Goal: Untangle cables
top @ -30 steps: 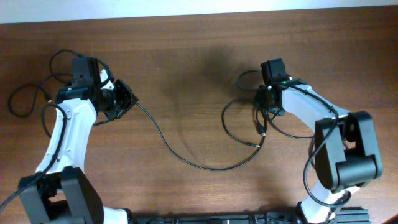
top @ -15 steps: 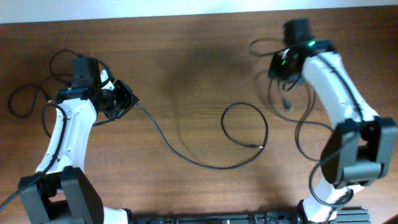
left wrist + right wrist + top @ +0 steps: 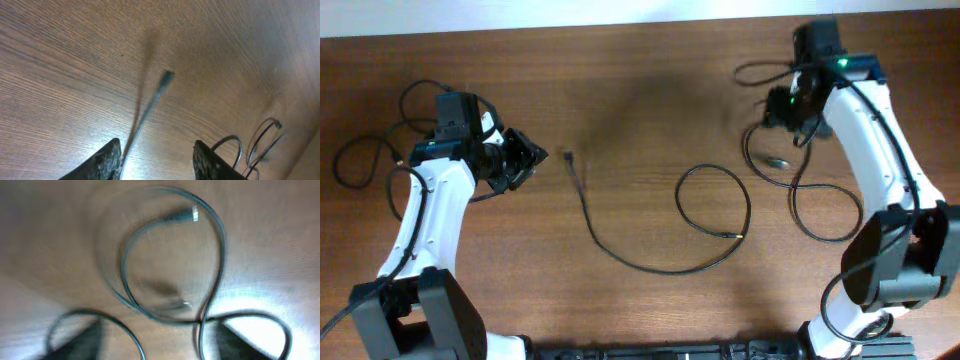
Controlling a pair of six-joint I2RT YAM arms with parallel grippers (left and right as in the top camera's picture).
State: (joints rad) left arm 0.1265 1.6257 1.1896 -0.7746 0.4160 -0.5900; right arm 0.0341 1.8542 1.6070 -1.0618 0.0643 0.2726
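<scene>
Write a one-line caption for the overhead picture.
On a wooden table, the left tool sits open beside a long loose cable; the right tool hangs over a second, looped cable.

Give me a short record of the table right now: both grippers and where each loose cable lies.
left gripper: open, empty
plug end: falling through the air just ahead of the left gripper, untouched
right gripper: fingers apart in a blurred view, over cable loops
middle cable: long curve, coiled at its right end
right cable: loops beside the right arm
left cable: loop at the far left
</scene>
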